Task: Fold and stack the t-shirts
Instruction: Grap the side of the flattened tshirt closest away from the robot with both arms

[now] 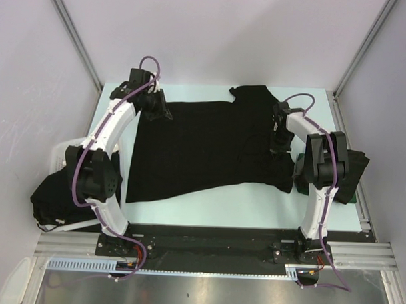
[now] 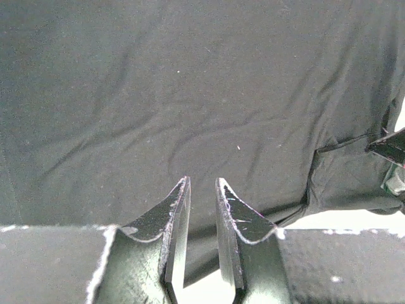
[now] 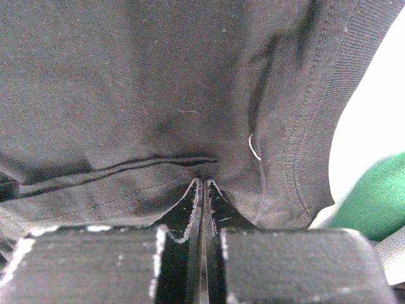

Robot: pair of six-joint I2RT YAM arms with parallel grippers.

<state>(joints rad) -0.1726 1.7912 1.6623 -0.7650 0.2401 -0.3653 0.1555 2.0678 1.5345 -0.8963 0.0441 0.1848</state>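
Top external view: the black t-shirt (image 1: 203, 149) is spread out mostly flat in the middle of the counter (image 1: 254, 207), with its lower edge running a bit crooked toward bottom centre. The right tool (image 1: 278, 142) is on the shirt's right edge. In the right wrist view its jaws are squeezed together with a pucker of cloth and a seam pinched right at the tips, so it's got hold of the shirt.

The left tool (image 1: 158, 110) is at the shirt's upper left corner. The left wrist view shows its jaws a narrow gap apart over the cloth edge, and I can't see anything caught between them.

My take: this is the grab-before-the-fold step. I'd get the left one properly closed on its corner, then lift both sides evenly and low, otherwise the cloth drags and bunches. The right pinch looks shallow to me and could slip.
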